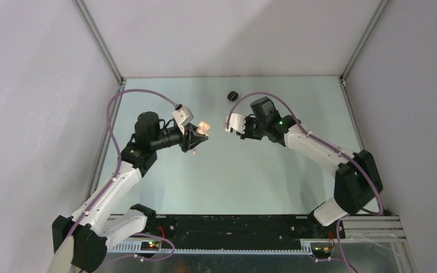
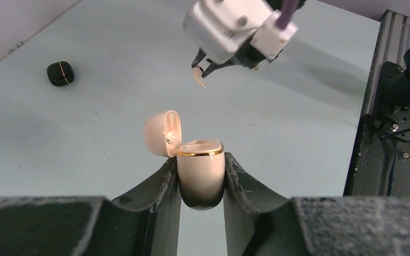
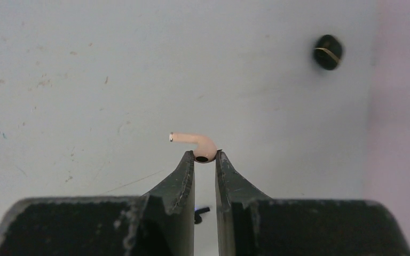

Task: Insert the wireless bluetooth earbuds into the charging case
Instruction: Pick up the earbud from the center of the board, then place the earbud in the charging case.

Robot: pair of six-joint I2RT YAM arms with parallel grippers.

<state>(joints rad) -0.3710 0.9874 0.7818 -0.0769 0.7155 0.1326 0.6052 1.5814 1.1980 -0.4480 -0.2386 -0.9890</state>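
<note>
Left jaws clamp the open charging case (image 2: 200, 176); right jaws pinch an earbud (image 3: 192, 140). Your next move: align, insert.

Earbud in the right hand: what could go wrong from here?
The small pale beige earbud is pinched only by its rounded head at the tips of the right hand; it could twist or slip out. The glossy beige gold-rimmed charging case in the left hand has a small opening; slight misalignment might knock the bud against its open lid.
</note>
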